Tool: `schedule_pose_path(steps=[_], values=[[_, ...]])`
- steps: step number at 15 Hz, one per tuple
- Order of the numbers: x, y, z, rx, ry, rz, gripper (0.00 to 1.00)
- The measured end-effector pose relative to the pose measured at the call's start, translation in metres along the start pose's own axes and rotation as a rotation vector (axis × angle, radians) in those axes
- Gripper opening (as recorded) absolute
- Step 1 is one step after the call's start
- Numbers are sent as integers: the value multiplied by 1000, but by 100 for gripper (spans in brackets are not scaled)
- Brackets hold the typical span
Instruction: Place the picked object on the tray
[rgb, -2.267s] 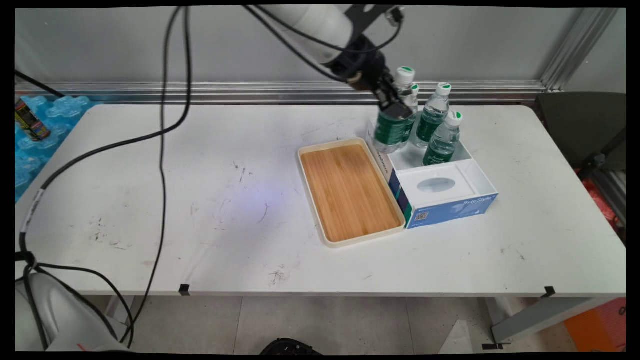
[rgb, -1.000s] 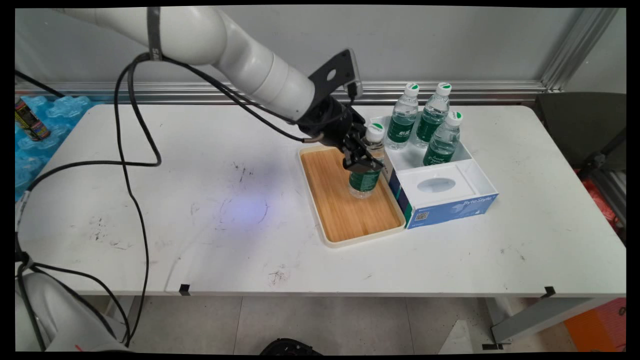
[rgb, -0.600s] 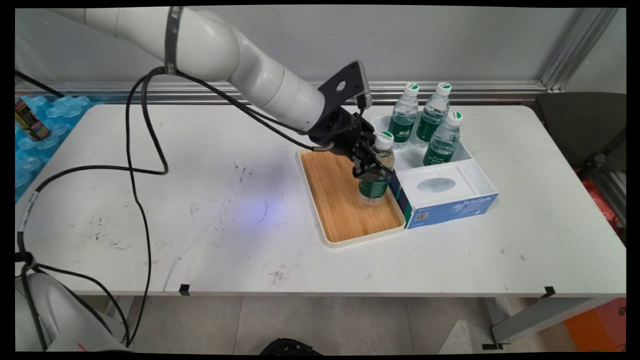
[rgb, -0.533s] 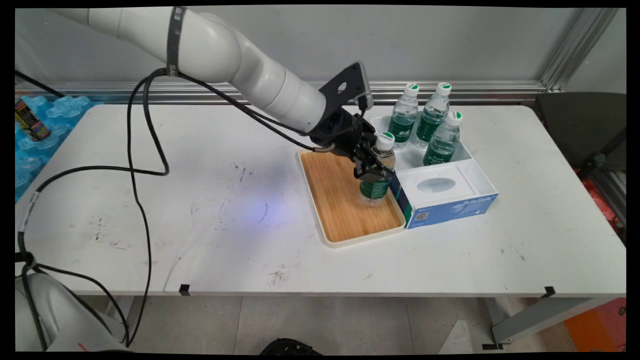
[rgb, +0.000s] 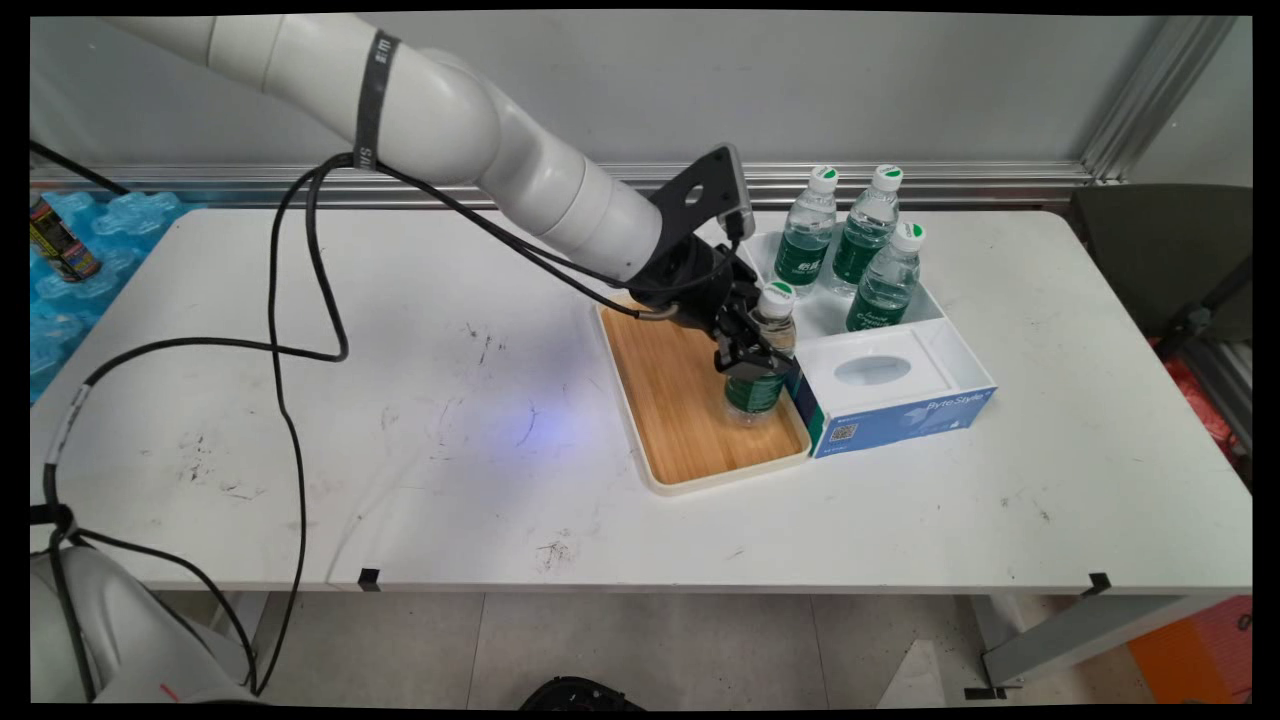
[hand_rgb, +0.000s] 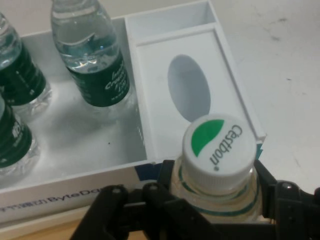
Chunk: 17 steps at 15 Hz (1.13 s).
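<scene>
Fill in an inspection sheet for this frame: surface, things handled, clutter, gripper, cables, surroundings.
Surface: white table, scuffed with dark marks.
Things handled: water bottle upright on the wooden tray, beside the white box; three water bottles stand in the box's far compartment.
Clutter: nothing seen on the table.
Gripper: gripper shut on the water bottle below its cap.
Cables: black cables hang from the arm over the table's left part.
Surroundings: blue packaging with a can far left; dark chair right.
</scene>
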<state>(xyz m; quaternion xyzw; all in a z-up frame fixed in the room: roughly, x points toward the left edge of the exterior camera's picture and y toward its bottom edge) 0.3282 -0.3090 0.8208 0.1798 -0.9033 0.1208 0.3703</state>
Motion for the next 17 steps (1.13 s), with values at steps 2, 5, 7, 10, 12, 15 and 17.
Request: schedule_pose_path(steps=[2, 5, 7, 10, 12, 15, 17], values=[[0, 0, 4, -2, 1, 1, 0], [-1, -1, 9, -5, 1, 3, 0], [-2, -1, 13, -7, 0, 4, 0], [-3, -2, 17, -9, -1, 5, 0], [-4, -2, 19, -10, -2, 5, 0], [-4, -3, 23, -12, -3, 5, 100], [-5, -3, 24, -11, -2, 2, 100]])
